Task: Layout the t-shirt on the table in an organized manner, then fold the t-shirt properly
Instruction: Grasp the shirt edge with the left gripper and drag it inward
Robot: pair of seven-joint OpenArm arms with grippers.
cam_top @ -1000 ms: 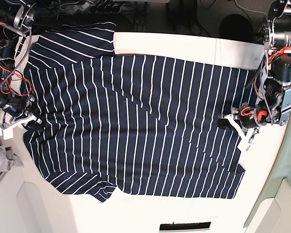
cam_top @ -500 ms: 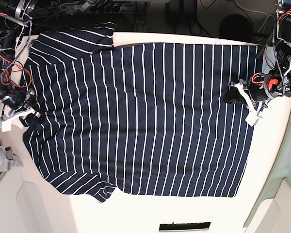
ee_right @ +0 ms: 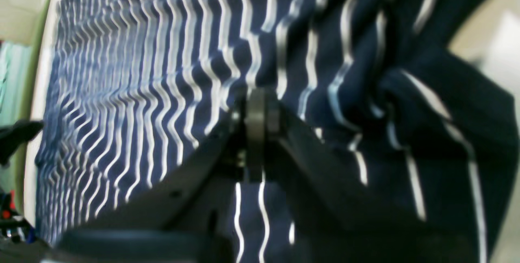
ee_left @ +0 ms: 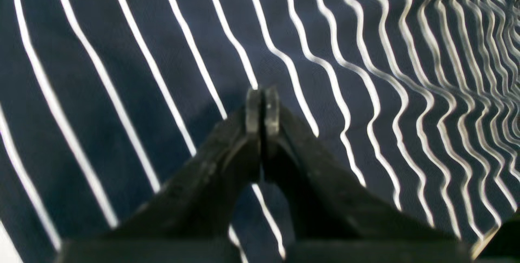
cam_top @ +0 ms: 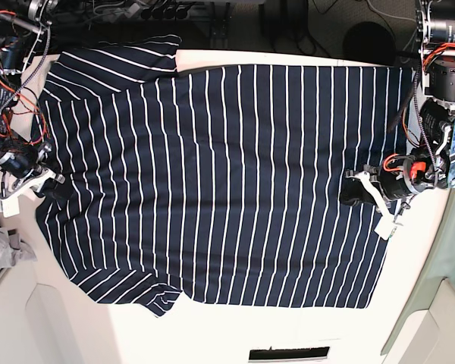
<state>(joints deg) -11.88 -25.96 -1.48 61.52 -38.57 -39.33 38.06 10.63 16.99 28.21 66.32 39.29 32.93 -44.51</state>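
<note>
The navy white-striped t-shirt lies spread flat over the white table, hem at the right and sleeves at the left. My left gripper is shut with its tips low over the cloth near the hem; in the left wrist view the left gripper has its pads together above the smooth t-shirt. My right gripper sits at the shirt's collar end, shut. The right wrist view shows the right gripper closed over the t-shirt, with bunched cloth just to its right. I cannot tell whether either pinches fabric.
A small grey cloth lies off the table's left edge. A dark slot sits at the near edge. Arm bases with cables stand at the far left corner and far right corner. Bare table shows along the near side.
The shirt's far strip, folded over a second ago with bare table showing, now lies flat. My left gripper swung toward the far edge and came back. The right gripper barely moved.
</note>
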